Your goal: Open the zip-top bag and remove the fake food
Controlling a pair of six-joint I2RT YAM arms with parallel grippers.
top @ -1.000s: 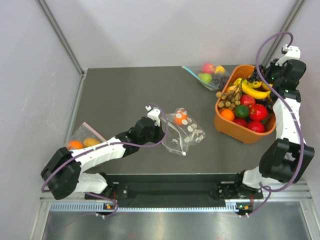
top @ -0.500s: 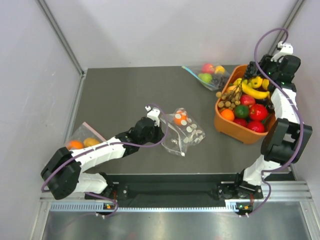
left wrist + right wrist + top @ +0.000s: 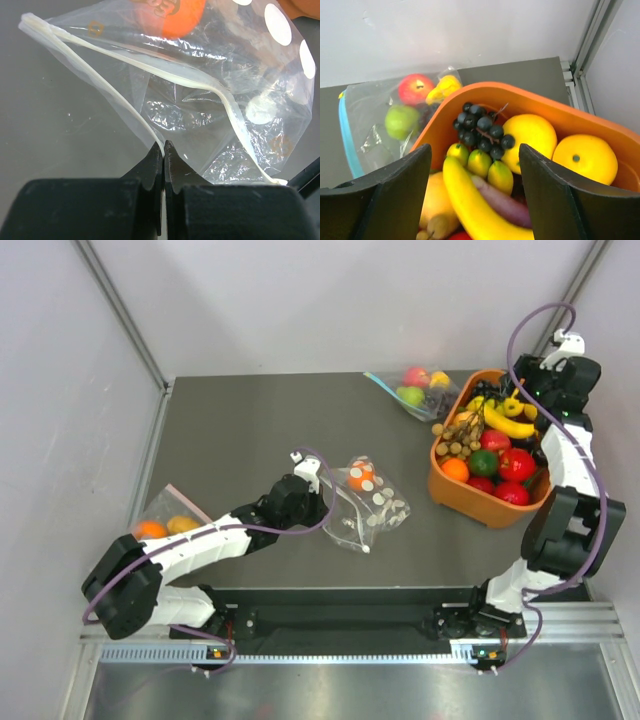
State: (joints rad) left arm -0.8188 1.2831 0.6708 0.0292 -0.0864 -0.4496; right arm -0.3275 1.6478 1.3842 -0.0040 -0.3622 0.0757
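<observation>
My left gripper point(image 3: 163, 150) is clenched on one lip of the small clear soft-plastic zip-top bag point(image 3: 210, 100) with white polka dots. The black pads pinch the thin film where its thicker milky zip strip runs down to them. The other lip curves away to the right, so the mouth looks parted, though the crinkled, glossy film makes that hard to judge. The bag lies slack and wrinkled on the dark grey matte table point(image 3: 250, 430), just right of that gripper, and a smooth round orange ball point(image 3: 170, 17) sits inside at its far end.

My right gripper point(image 3: 474, 150) hangs over the far end of the rounded orange plastic tub point(image 3: 480, 92). Its fingers are spread wide with nothing between them. In the tub below lie a curved glossy yellow banana point(image 3: 470, 205), a bunch of small black grapes point(image 3: 480, 130) and other shiny toy fruit. A cluster of tan-brown round berries point(image 3: 455, 435) droops over the tub's left rim. A plain clear bag with a blue zip strip point(image 3: 370, 120), holding more fruit, lies just beside the tub.
</observation>
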